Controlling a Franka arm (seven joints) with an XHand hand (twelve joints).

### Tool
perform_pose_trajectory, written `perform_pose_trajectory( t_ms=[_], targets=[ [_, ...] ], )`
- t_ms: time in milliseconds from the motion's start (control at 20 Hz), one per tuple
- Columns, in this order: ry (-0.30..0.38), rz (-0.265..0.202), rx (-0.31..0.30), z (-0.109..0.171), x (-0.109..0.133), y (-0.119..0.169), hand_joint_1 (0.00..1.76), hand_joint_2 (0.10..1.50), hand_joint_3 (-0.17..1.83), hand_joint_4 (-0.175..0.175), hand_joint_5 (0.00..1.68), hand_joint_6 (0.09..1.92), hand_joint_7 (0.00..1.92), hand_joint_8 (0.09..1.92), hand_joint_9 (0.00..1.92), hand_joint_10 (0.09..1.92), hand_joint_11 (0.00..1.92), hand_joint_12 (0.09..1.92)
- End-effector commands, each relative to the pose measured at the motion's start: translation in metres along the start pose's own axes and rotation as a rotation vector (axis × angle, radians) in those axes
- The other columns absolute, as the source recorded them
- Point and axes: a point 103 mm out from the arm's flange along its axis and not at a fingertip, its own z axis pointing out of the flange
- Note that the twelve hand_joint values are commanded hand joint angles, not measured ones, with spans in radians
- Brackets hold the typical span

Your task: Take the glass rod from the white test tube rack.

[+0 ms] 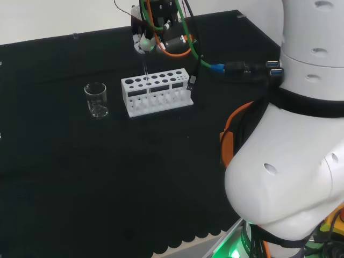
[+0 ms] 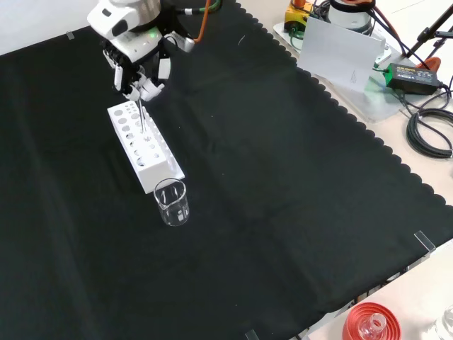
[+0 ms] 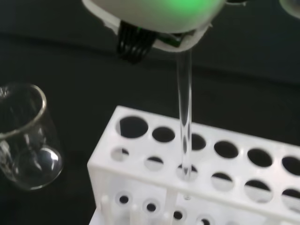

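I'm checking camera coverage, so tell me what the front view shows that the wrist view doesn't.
Front view alone: the whole black cloth, the hand from outside, gear on the bench past the cloth's edge, and a red ribbed stand. Wrist view alone: the rod's lower end still inside a rack hole, seen close. Both: the glass rod upright, the white test tube rack and the beaker beside it.

Arm (image 1: 290, 161) stretched over bench; hand (image 2: 138, 74) lowered, fingers (image 1: 144, 44) pinched shut
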Motion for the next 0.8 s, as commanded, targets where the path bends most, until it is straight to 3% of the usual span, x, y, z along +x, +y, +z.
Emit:
perform_pose_trajectory(
  t_ms=[50,250,400,450,500,600,800],
  targets=[
    [-0.04,0.034,-0.033,-0.028,0.005,-0.014,1.21,0.58,0.89,-0.175,1.2,0.91,1.76,0.48,1.92,0.32,1.67,0.77],
    [-0.039,0.05,-0.043,-0.045,0.003,-0.026,1.21,0.57,0.89,-0.175,1.21,0.89,1.77,0.49,1.92,0.34,1.67,0.78],
    [-0.011,0.005,-0.041,-0.054,0.005,-0.025,1.21,0.57,0.9,-0.175,1.21,0.89,1.77,0.49,1.92,0.35,1.68,0.78],
    [-0.047,0.0,-0.014,-0.055,0.001,-0.027,1.21,0.57,0.9,-0.175,1.21,0.89,1.77,0.49,1.92,0.35,1.68,0.79],
    [-0.01,-0.007,-0.015,-0.059,0.012,-0.024,1.21,0.57,0.9,-0.175,1.21,0.89,1.77,0.49,1.92,0.36,1.68,0.79],
    [0.007,-0.035,-0.039,-0.061,0.011,-0.023,1.21,0.57,0.9,-0.175,1.21,0.89,1.77,0.5,1.92,0.36,1.68,0.79],
    [-0.019,-0.034,-0.103,-0.073,0.017,-0.038,1.21,0.57,0.9,-0.175,1.21,0.88,1.77,0.5,1.92,0.36,1.68,0.79]
  ],
)
